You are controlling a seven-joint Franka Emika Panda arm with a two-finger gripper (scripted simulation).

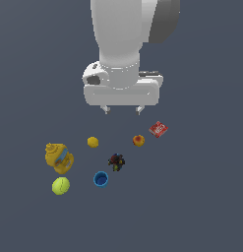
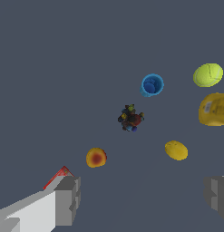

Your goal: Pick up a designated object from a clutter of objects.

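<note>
Exterior view shows the white Panda arm's gripper (image 1: pixel 122 110) hanging above the grey floor (image 1: pixel 201 206), its two short fingertips spread apart with nothing between them. Below it lies the small dark, lumpy object flecked with red and yellow-green (image 1: pixel 116 161), resting on the floor, just beside the round blue cup (image 1: pixel 101 179) and apart from the rest. A small yellow fruit (image 1: pixel 93 142) and a red-orange round fruit (image 1: pixel 138 141) lie nearer the gripper; a flat red box (image 1: pixel 158 129) sits beside the latter. Toward the exterior view's left are a yellow jug-like bottle (image 1: pixel 59 158) and a yellow-green ball (image 1: pixel 60 186). Wrist view puts the dark object (image 2: pixel 130 118) between the widely parted fingers (image 2: pixel 68 201), seemingly well below them.
</note>
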